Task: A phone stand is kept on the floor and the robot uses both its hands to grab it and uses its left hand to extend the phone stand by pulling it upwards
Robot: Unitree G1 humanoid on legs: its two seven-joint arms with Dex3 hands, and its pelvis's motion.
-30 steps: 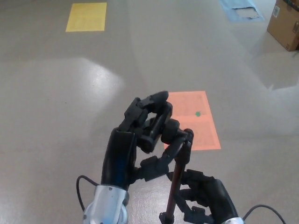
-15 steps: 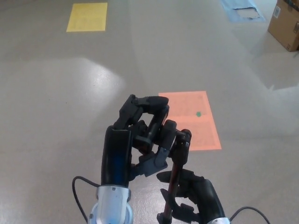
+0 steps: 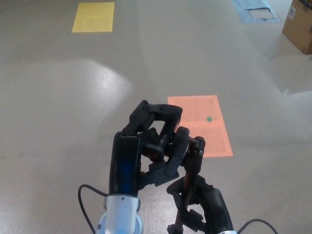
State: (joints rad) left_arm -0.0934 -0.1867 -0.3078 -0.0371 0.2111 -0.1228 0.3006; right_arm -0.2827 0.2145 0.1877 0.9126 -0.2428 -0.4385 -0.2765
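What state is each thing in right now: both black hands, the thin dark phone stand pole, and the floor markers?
Left hand: shut on the pole's top end.
Right hand: shut on the pole lower down.
Thin dark phone stand pole: upright, slightly tilted, held by both hands; base hidden.
Orange floor rectangle: flat, partly covered by the hands.
Yellow floor rectangle: flat, uncovered.
Brown cardboard box: standing on the floor, cut off by the frame.

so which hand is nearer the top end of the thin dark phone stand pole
Left. The left hand has its fingers curled around the top end of the thin dark phone stand pole. The right hand grips the pole lower down, nearer the floor.
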